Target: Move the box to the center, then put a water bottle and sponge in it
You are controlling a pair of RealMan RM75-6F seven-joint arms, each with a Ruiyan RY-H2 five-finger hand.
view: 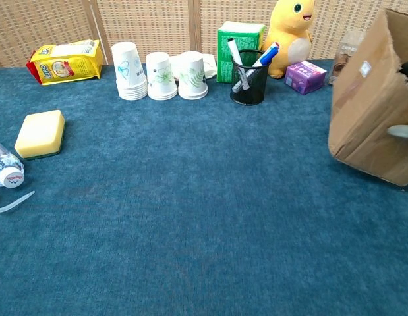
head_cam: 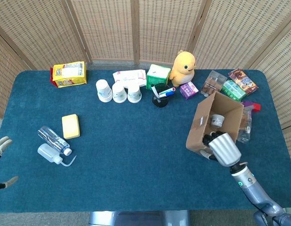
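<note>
At table's right, right hand (head_cam: 224, 147) gripping tilted box (head_cam: 214, 121), opening facing up-right, left hand (head_cam: 0, 146) empty.

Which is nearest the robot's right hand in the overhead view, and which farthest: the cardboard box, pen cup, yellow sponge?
From the right hand:
1. Cardboard box, in its grip.
2. Pen cup, further back, mid-table.
3. Yellow sponge, far left.
</note>
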